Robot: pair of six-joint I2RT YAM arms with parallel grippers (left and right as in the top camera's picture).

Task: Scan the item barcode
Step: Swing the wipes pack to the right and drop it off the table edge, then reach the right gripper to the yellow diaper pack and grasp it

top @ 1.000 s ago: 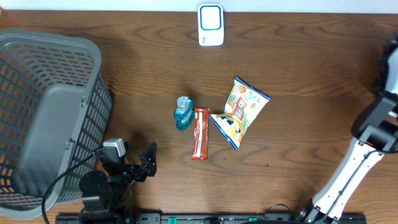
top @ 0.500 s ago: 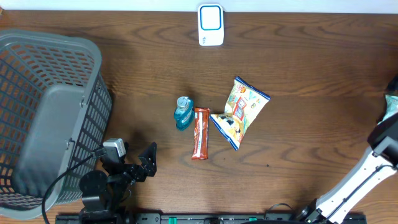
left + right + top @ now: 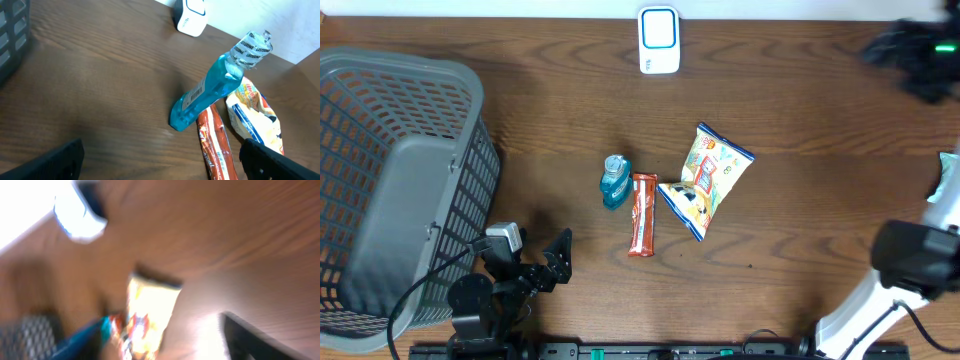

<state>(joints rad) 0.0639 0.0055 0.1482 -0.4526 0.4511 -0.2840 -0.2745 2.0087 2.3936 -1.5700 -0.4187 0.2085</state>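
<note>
Wooden table [image 3: 800,110]: grey basket [image 3: 480,180] left, white scanner [image 3: 659,40] at far edge, blue bottle [image 3: 615,182], snack bar [image 3: 642,214], chip bag [image 3: 705,180] clustered centrally.

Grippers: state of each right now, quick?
Left gripper: open, holding nothing.
Right gripper: mostly open, holding nothing; cannot tell whether the fingers are moving, it is blurred in both views.

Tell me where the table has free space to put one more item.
Bare wood lies between the basket and the blue bottle, and between the white scanner and the chip bag. The wide stretch right of the chip bag is bare too, up to the right arm. The middle is crowded: bottle, snack bar and bag lie close together.
</note>
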